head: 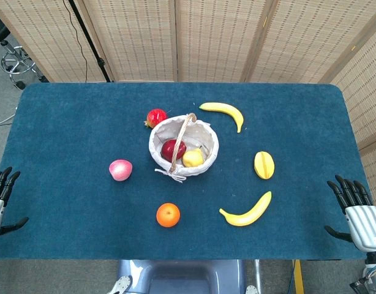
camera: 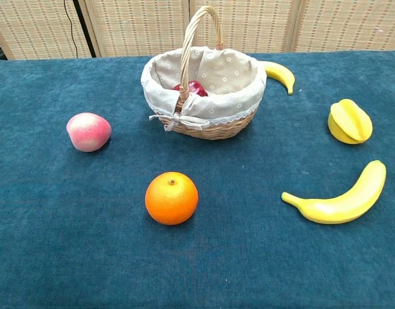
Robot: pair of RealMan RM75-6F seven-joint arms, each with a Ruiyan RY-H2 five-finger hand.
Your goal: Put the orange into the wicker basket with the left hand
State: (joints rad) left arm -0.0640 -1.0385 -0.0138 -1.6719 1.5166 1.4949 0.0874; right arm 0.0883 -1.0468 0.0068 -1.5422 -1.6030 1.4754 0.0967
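Observation:
The orange [head: 168, 215] [camera: 172, 197] lies on the blue cloth in front of the wicker basket [head: 203, 131] [camera: 213, 125], apart from it. The basket has a pale cloth lining and an upright handle; a red fruit and a yellow fruit lie inside. My left hand [head: 0, 199] hangs at the table's left edge, fingers spread, holding nothing, far from the orange. My right hand [head: 356, 211] sits at the right edge, also spread and empty. Neither hand shows in the chest view.
A pink peach [head: 120, 169] [camera: 89, 131] lies left of the basket. A red pomegranate [head: 156, 117] sits behind it. Two bananas [head: 225, 112] [head: 248, 211] and a yellow starfruit [head: 264, 165] [camera: 349, 121] lie to the right. The table [head: 65, 122] has a blue cloth.

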